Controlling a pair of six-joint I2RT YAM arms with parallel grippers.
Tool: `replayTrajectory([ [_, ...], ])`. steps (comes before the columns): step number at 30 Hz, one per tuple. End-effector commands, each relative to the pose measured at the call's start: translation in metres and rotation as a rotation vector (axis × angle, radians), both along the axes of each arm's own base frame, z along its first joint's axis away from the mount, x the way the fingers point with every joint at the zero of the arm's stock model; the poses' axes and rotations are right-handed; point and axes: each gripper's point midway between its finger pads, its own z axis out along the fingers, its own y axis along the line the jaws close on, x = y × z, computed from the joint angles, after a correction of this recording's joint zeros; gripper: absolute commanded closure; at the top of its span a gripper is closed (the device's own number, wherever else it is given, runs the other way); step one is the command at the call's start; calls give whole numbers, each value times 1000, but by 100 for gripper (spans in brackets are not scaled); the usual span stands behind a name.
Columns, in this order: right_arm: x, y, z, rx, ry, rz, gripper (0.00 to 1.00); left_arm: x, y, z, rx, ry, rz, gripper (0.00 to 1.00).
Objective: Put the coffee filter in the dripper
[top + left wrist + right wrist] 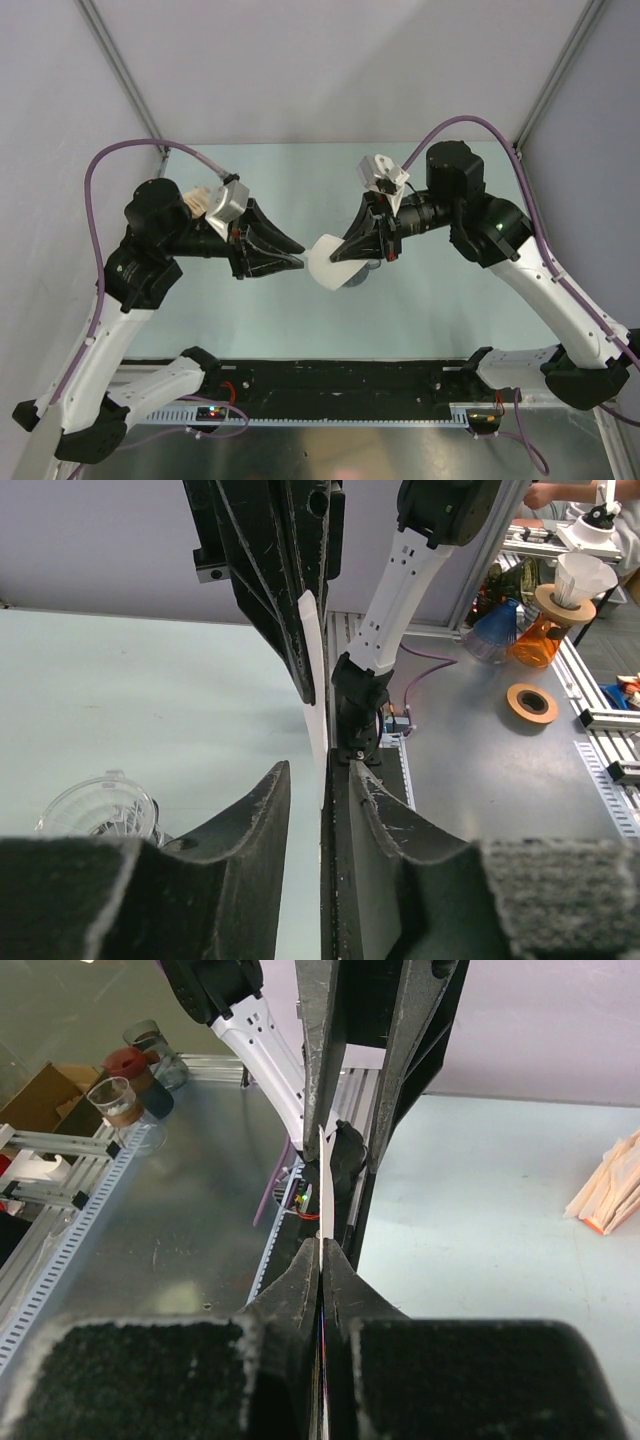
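The right hand [348, 252] is clenching the filter [328, 268], its two fingers pressing together with the edge of the white paper pinched between them. It is holding the filter in the air above the pale green surface [300, 185], near the middle, and the paper is fanning out toward the left arm.

The left hand [297, 262] is facing it tip to tip, its jaws standing a little apart around the filter's opposite edge. In the left wrist view the thin paper is running edge-on down into the gap between the fingers [265, 820]. Whether they are touching it cannot be told.

The dripper [98, 805] is sitting upright on the surface, below the hands and off to one side, apart from the filter. From above it is mostly hiding beneath the right hand.

A tan stack [612, 1188] is lying on the surface, well away from both hands, at the edge of the right wrist view.
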Motion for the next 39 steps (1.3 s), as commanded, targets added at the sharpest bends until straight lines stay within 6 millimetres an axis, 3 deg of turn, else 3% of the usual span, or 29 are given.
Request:
replayTrajectory([
  [1,-1,0,7,17,-37,-5,100,-10,1,14,-30,-26,-42,67],
  [11,-5,-1,3,4,-47,-1,100,-12,-1,20,-35,-17,-45,73],
  [21,-8,-1,2,-3,-39,5,100,-17,-1,18,-33,-11,-63,98],
  [29,-17,1,1,-7,-46,43,100,-17,-2,14,-28,-20,-81,100],
  [39,-15,7,5,3,-44,46,100,-19,-3,8,-22,-27,-113,100],
])
